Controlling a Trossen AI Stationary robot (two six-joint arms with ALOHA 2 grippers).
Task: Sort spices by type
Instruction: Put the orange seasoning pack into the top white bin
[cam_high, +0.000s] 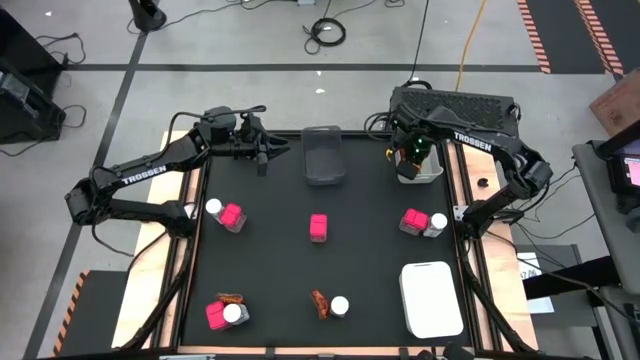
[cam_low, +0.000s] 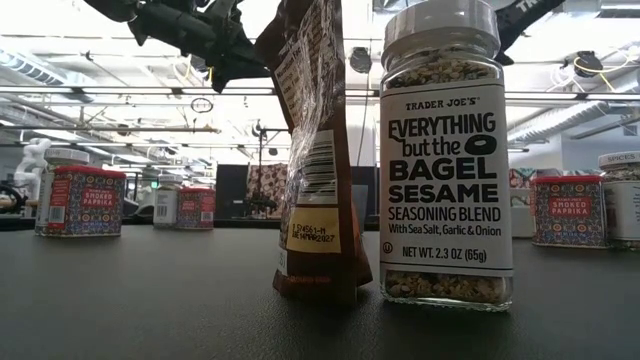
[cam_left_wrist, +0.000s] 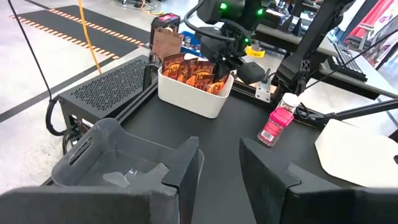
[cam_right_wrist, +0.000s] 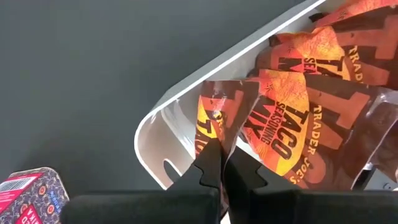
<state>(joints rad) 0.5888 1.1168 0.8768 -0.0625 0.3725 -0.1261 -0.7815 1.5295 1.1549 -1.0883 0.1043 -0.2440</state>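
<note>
Near edge: jar (cam_high: 340, 306) w/ white lid and sachet (cam_high: 320, 301) side by side, centre front; pink pack (cam_high: 215, 316) + 2nd jar front left w/ another sachet just behind. White lidded bin (cam_high: 432, 298) front right.
Mid row: pink pack + jar pairs left and right, lone pink pack (cam_high: 318, 227) centre, all loose on the mat.
Far centre: dark grey tray (cam_high: 323, 154), nothing visible in it.
Left gripper (cam_left_wrist: 217, 163): far left, beside the grey tray, jaws part spread, holding nothing; faces across the far edge.
Right gripper (cam_right_wrist: 219, 163): far right, over the white sachet bin (cam_right_wrist: 186, 121); jaws pressed together on a taco sachet (cam_right_wrist: 214, 115), which hangs just inside the bin's near corner.
Key relation: sachet sits inside the bin wall, straight below the jaws, long axis upright. Likely next = lift it out. Risk: close to the rim, could catch the corner.
</note>
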